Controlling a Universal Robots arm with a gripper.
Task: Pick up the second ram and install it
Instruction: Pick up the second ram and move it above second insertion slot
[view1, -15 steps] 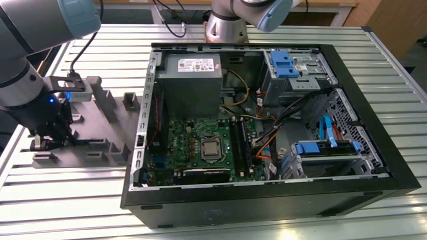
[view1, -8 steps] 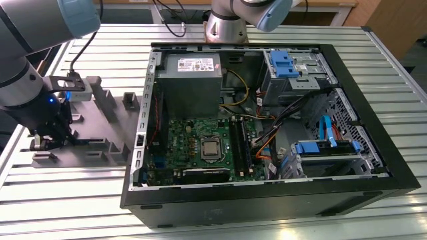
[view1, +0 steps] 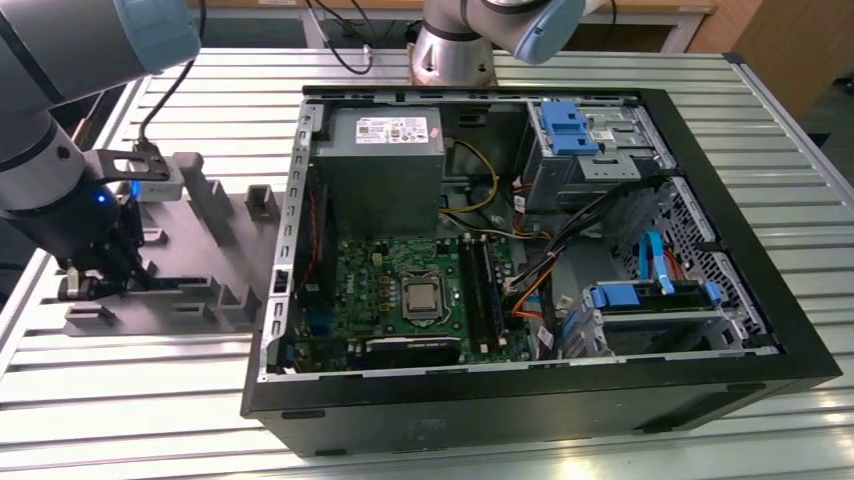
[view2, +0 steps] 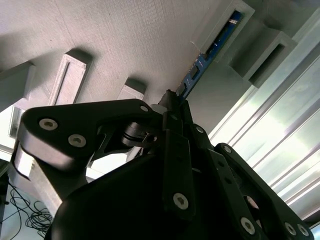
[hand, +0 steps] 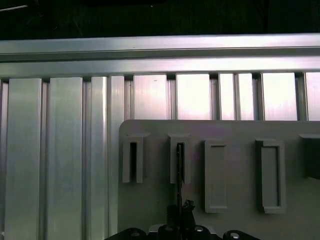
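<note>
Exterior view: black two-finger gripper (view1: 94, 282) on the grey arm is low over the grey blocky plastic fixture tray (view1: 214, 240), which lies flat on the slatted aluminium table (view1: 134, 400) at the exterior view's left, just beside the open black PC case (view1: 534, 400). Inside the case, the green motherboard (view1: 400, 290) lies face up w/ the long black memory slots (view1: 483, 290) next to the CPU socket, well apart from the gripper. Second wrist view: gripper (view2: 172, 100) has its fingers drawn together on the near end of the second ram (view2: 210, 52), a long thin circuit-board stick, seen edge-on and blue-green here. The stick runs away from the fingertips across the tray (view2: 125, 40), and its far end sits in a slotted grey block at the tray's edge, w/ the table's slats (view2: 280, 125) beyond. First wrist view: second ram (hand: 178, 175) shows as a thin dark line from the gripper (hand: 181, 212) up into a narrow slot in one of the tray's raised blocks. The tray (hand: 235, 130) also carries a matching slotted block beside it and two wider rectangular pockets. Pincer looks clamped on the stick w/ no visible gap either side. Table slats (hand: 65, 150) run past the tray's edge.
</note>
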